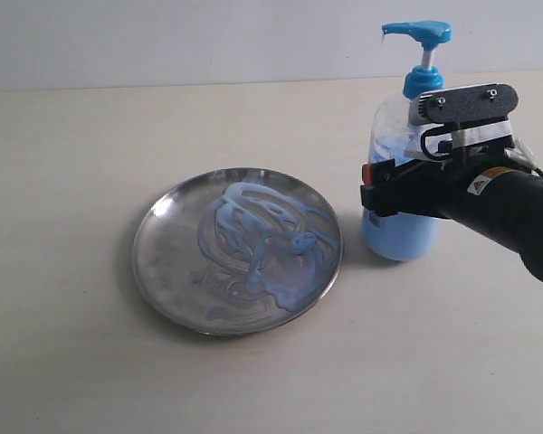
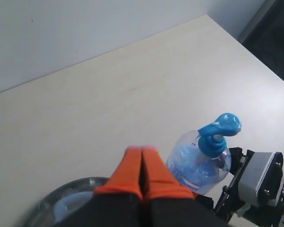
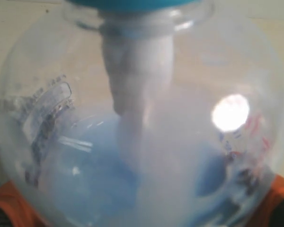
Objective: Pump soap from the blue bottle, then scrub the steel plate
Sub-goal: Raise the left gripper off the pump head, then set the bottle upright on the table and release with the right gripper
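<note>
Nearest to the exterior camera lay the steel plate (image 1: 161,264), flat on the table (image 1: 72,136). The soap (image 1: 253,240) was smeared in pale blue swirls over its middle and right part. Just beside its right rim stood the blue bottle (image 1: 398,240), upright, and the right gripper (image 1: 389,190) reached around its body from the right.

From the left wrist camera I saw the left gripper (image 2: 142,153) with its orange fingers pressed together and nothing between them. It hung high above the table, outside the exterior camera's view.

The right wrist camera was filled by the bottle, and orange pads (image 3: 9,205) showed at both its sides. The jaws stood wide and seemed to lie against the plastic, so I judged that this claw held the bottle.

My worries were these. Nothing held the plate, so I judged that scrubbing could push it across the table, maybe against the bottle, because soapy metal is slippery. I saw no sponge or cloth in any view, so bare fingers would scrape the steel. If the right claw pulled back crookedly, the tall bottle could tip.
</note>
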You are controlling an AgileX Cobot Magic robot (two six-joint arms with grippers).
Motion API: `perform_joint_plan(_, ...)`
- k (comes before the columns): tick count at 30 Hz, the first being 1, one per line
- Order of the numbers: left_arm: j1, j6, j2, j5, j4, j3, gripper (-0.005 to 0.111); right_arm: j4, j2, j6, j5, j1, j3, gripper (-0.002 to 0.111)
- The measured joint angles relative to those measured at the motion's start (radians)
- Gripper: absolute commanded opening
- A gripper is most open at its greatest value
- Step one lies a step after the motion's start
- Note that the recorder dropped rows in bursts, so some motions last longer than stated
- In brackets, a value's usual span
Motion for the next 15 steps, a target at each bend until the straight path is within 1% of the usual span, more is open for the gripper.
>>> perform_joint_plan(4, 0.0, -0.004, 0.0, 0.0, 0.025, 0.0, 0.0, -0.01, 0.0, 0.013, 0.0, -0.03, 0.0, 0.0)
perform_joint_plan(8, 0.0, -0.004, 0.0, 0.0, 0.029, 0.0, 0.0, -0.03, 0.013, 0.015, -0.011, -0.031, 0.0, 0.0)
perform_joint_plan(12, 0.0, -0.004, 0.0, 0.0, 0.029, 0.0, 0.0, -0.032, 0.053, 0.017, -0.075, -0.031, 0.0, 0.0)
perform_joint_plan(15, 0.0, -0.004, 0.0, 0.0, 0.033, 0.0, 0.0, -0.032, 0.053, 0.017, -0.078, -0.031, 0.0, 0.0)
